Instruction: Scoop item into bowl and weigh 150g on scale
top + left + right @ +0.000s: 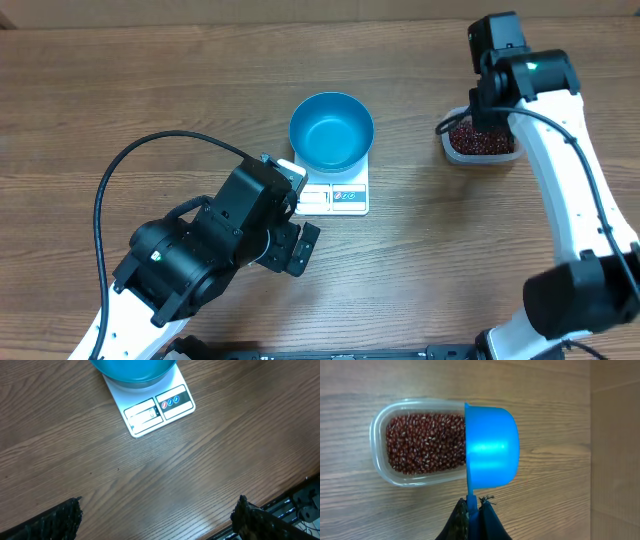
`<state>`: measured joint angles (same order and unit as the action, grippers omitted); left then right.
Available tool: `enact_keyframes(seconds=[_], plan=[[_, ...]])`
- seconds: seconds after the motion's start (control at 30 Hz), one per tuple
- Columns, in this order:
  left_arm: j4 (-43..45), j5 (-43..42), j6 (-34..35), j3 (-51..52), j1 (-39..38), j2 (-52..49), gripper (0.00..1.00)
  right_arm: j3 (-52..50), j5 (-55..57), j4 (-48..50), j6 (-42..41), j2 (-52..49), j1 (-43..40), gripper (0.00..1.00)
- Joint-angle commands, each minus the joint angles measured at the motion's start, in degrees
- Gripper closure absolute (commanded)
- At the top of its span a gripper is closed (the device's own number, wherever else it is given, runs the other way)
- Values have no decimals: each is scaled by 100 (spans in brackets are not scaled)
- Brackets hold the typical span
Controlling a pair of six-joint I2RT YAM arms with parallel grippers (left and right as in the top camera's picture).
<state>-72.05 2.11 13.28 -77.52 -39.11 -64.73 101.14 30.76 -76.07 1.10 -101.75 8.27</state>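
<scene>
The item, small dark red-brown beans [425,442], fills a clear plastic tub [375,445] at the table's back right [482,143]. My right gripper [472,505] is shut on the handle of a small blue scoop [491,445]. The scoop is turned on its side, its rim over the tub's right end. The blue bowl [331,131] stands empty on the white scale [335,196], display side toward me [157,407]. My left gripper [159,505] is open over bare wood just in front of the scale, with nothing between its fingers.
The left arm's black cable [150,145] loops over the table's left half. In the left wrist view the table's front edge [280,502] runs close by the right finger. In the overhead view the right arm [570,180] reaches along the table's right side.
</scene>
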Motion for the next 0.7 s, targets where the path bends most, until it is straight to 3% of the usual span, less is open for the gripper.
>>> enact_keyframes(seconds=[0.0, 0.67], plan=[[4, -20, -87, -72, 9, 24, 0, 142, 450, -46, -332, -284, 2, 96], [4, -20, -87, -72, 9, 24, 1, 125, 533, 358, -389, -522, 297, 96]])
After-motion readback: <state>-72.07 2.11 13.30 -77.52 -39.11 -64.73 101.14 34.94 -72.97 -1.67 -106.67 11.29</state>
